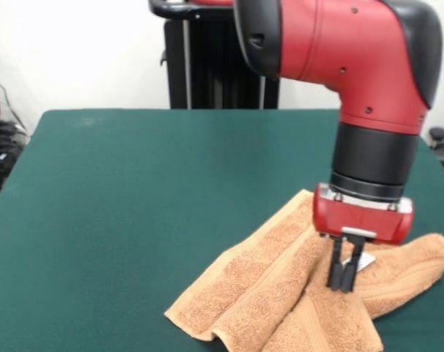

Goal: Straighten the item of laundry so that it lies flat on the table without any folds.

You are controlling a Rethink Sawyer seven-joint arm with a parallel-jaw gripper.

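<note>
I see the towel [280, 293] lying crumpled on the near right part of the table [134, 220], its lower edge running out of my view at the bottom. It is not flat: long folds run from its far corner down toward the near edge, and a thick rolled fold bulges out to the right. A woven band shows along the left flap.

My arm [354, 66] comes down from above on the right, and the gripper [343, 282] points down at a slant over the middle of the towel. Its two black fingers [335, 270] stand close together, side by side, with their tips a little above the cloth. A small white label [364, 261] shows right beside them.

The rest of the table to the left and far side is bare green.
</note>
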